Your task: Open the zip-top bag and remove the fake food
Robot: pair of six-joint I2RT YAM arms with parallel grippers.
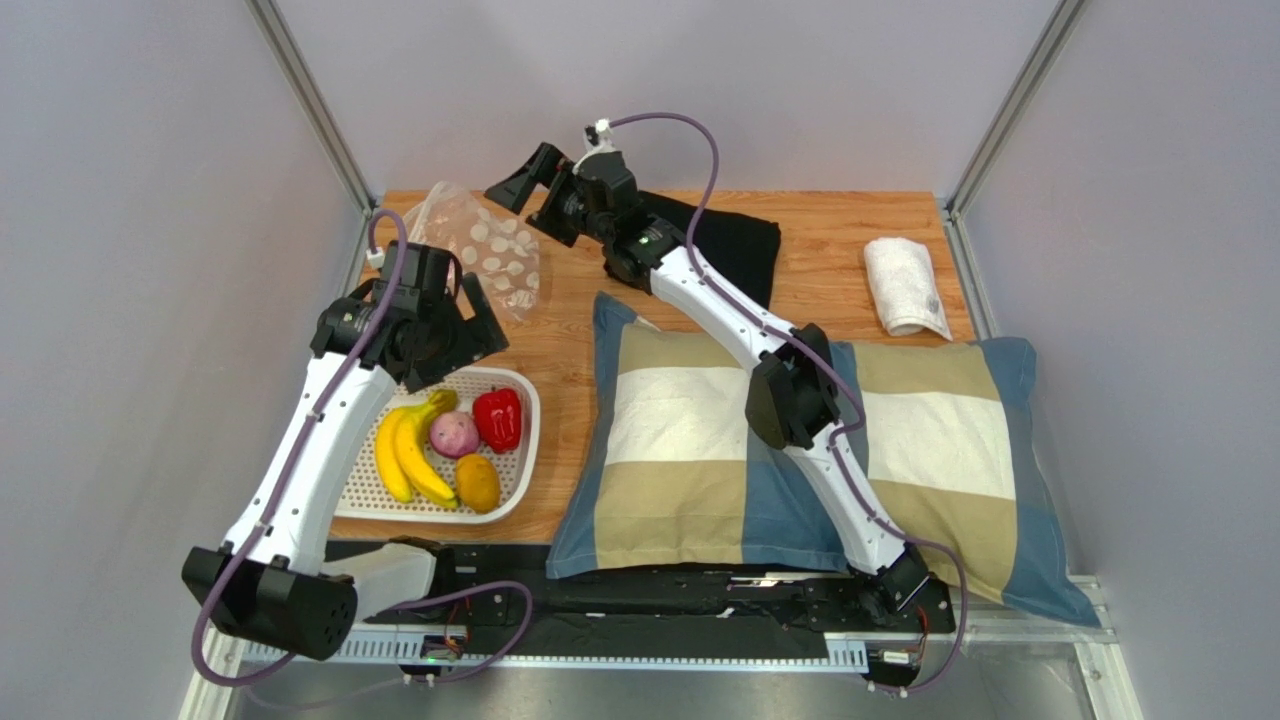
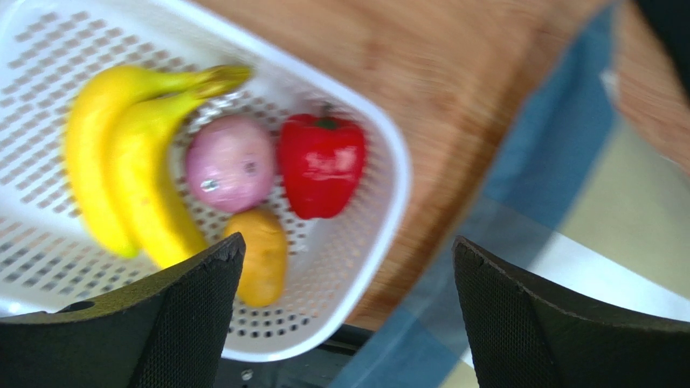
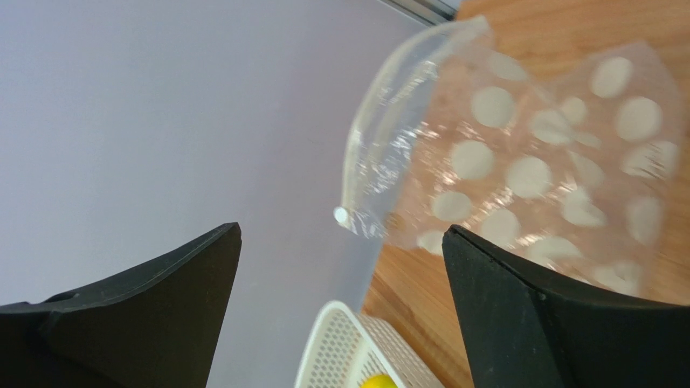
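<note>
Now the zip-top bag [image 1: 484, 249] lies crumpled on the wooden table [image 1: 842, 248], upper left of the top view, just above the white perforated tray [image 1: 520, 483]. No gripper touches it. The fake food is in the tray, lower left: banana bunch [image 1: 403, 453], onion [image 1: 452, 434], red pepper [image 1: 498, 417] and mango-like fruit [image 1: 478, 482], all packed close together.

The left gripper [image 2: 348, 250] hangs above the tray's upper edge, fingers spread wide, nothing between them. The right gripper [image 3: 340, 234] is in the air at top center, just right of the bag, fingers wide apart, holding nothing. In the right wrist view the bag shows past the right fingertip.

A striped pillow [image 1: 706, 435] fills center and right, under the right arm. A black cloth [image 1: 739, 240] lies above it, and a white towel [image 1: 905, 285] sits upper right.
</note>
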